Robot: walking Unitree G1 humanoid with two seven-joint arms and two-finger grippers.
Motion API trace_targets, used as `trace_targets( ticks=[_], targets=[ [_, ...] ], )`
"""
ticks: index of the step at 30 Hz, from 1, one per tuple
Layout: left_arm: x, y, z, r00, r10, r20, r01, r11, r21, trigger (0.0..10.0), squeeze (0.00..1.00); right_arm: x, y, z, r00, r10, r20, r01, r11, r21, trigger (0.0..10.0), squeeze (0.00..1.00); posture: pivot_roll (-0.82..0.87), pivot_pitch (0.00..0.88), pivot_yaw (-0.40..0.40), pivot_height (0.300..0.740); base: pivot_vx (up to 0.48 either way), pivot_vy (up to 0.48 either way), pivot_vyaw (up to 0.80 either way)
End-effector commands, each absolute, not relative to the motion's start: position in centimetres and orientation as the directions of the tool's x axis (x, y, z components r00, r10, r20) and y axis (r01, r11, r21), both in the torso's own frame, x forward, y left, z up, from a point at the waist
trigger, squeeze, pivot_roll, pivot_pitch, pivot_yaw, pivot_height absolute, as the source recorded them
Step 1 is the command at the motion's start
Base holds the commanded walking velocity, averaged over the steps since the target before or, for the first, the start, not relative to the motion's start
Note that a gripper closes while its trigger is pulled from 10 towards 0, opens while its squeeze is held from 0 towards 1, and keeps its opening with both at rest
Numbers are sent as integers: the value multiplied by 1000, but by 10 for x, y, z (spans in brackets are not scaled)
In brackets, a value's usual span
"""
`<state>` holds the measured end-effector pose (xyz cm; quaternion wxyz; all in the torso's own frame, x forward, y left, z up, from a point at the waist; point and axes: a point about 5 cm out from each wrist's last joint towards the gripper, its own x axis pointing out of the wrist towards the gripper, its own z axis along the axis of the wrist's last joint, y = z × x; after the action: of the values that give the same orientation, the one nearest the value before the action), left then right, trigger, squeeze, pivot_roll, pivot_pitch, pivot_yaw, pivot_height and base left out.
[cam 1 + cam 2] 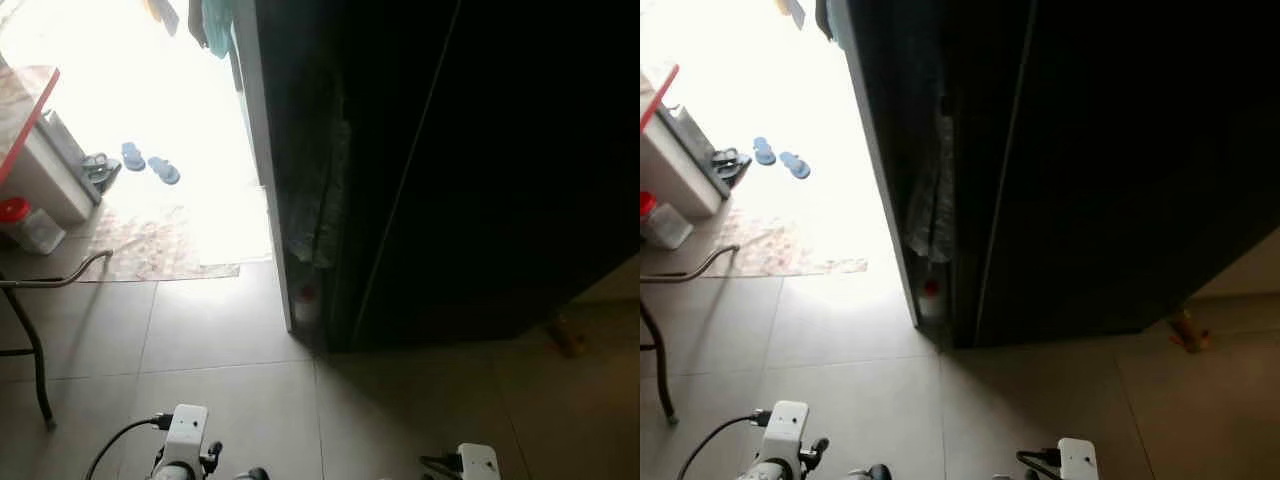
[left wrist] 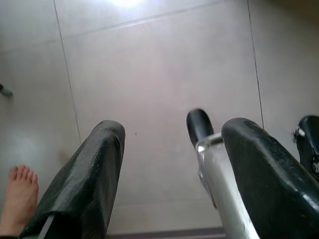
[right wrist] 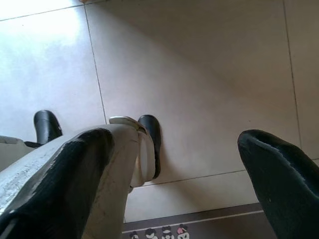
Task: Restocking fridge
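Facing the dark fridge (image 1: 470, 180), door shut, with both arms hanging low over the tiled floor (image 2: 159, 64). Left hand (image 2: 169, 164) and right hand (image 3: 184, 164) are spread open, holding nothing. Blue slippers (image 1: 148, 163) sit by the sunny doorway.

you're looking at a pale glazed-tile floor (image 1: 230, 400) with a soft sheen and thin grout lines. the tall dark fridge (image 1: 480, 170) reads smooth and matt in shadow. the patterned woven cloth rug (image 1: 150, 245) looks rough. the left gripper (image 2: 172, 154) has matt black rubbery fingers (image 2: 94, 174), slightly scuffed; the right gripper (image 3: 174, 164) looks the same, beside a scuffed white robot part.
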<state>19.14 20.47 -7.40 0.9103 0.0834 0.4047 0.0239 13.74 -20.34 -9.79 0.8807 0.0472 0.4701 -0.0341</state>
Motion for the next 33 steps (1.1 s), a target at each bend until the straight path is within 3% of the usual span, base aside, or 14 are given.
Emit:
trace_targets(
  ticks=[1,14,33],
  targets=[
    [177,210,-81,626,126,-770,25,983,182,10000,0,124,-199,-103,516,-1,-857,103,993,60,10000,0,-161,194,-25,740,0,0,0],
    [176,211,-81,624,127,-771,17,984,176,10000,0,124,-199,-104,511,-2,-860,114,991,65,10000,0,-157,203,-24,740,0,0,0],
    [175,210,-82,621,127,-774,18,984,176,10000,0,123,-199,-104,513,3,-859,114,991,72,10000,0,-157,209,-23,740,0,401,0]
  ],
)
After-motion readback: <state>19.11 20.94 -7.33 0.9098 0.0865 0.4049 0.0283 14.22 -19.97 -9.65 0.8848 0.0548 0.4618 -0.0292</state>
